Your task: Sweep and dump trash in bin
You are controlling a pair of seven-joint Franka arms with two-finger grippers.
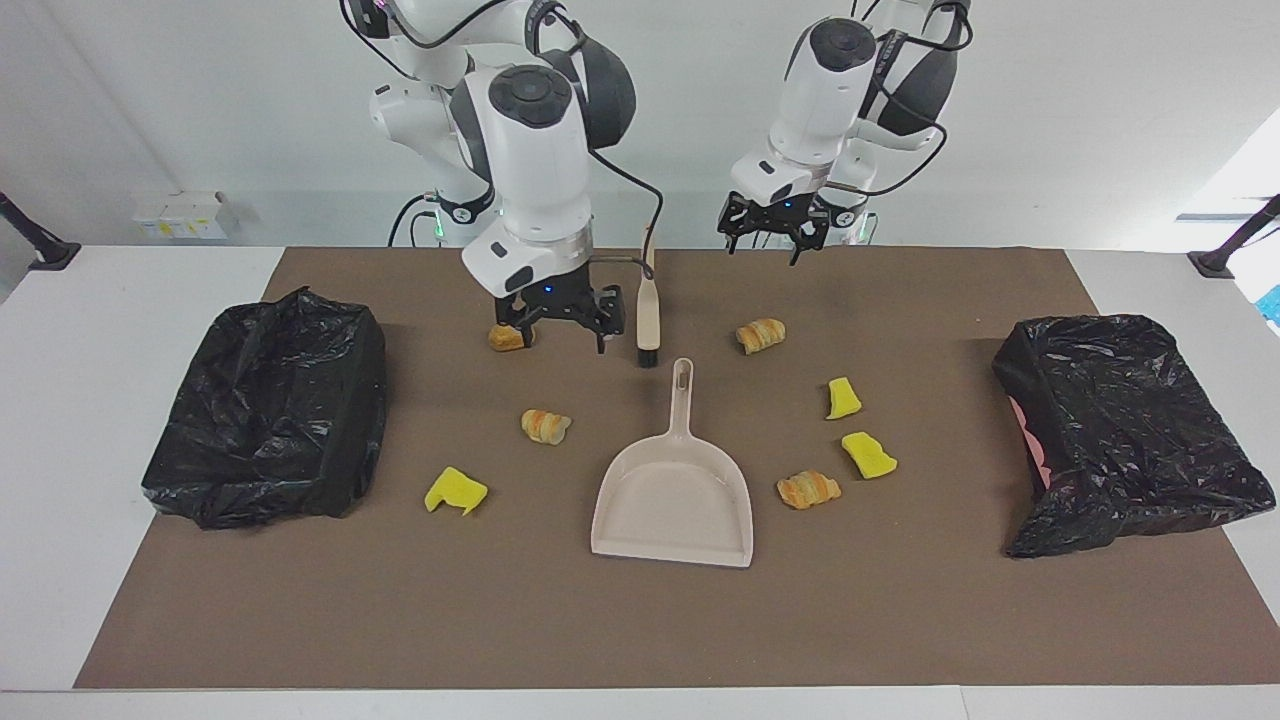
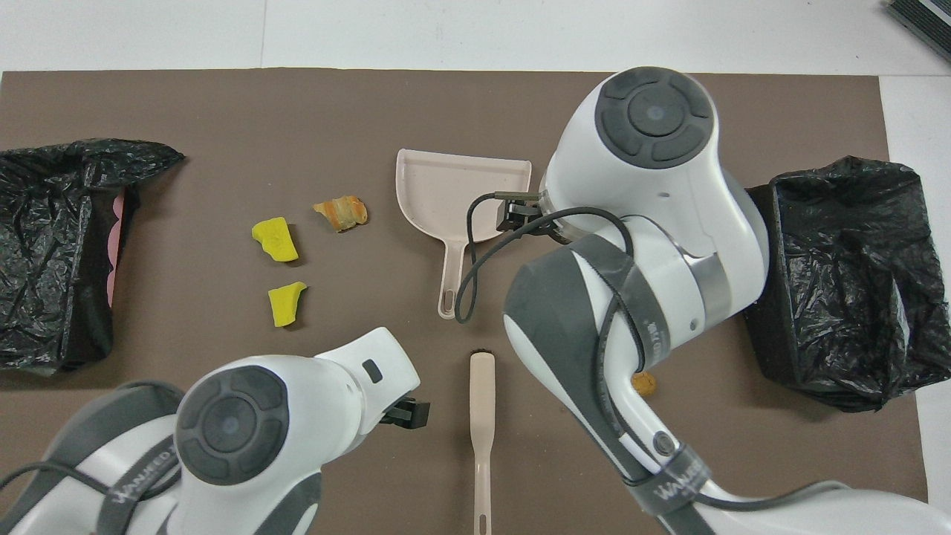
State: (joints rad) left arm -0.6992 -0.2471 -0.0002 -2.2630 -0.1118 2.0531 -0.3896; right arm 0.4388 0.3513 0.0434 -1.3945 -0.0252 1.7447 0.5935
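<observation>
Beige brush (image 1: 648, 300) and dustpan (image 1: 673, 495) lie mid-frame, untouched; right gripper (image 1: 558, 322) and left gripper (image 1: 768, 228), both spread, probably should each drop squarely over a handle.

A matt brown mat (image 1: 640, 620), paper-like and smooth, is covering the white table (image 1: 100, 330). At mid-left and mid-right of the facing frame, two bins (image 1: 265, 410) (image 1: 1125, 430) are wearing crinkled, glossy black plastic liners. The dustpan (image 1: 672, 500) and brush (image 1: 648, 300) at centre are looking like smooth, beige, matt plastic. The yellow chunks (image 1: 455, 491) are showing a spongy, porous surface; the striped rolls (image 1: 808, 489) are looking soft and foamy. The arms' shells (image 2: 661, 215) are gleaming as glossy white plastic.
</observation>
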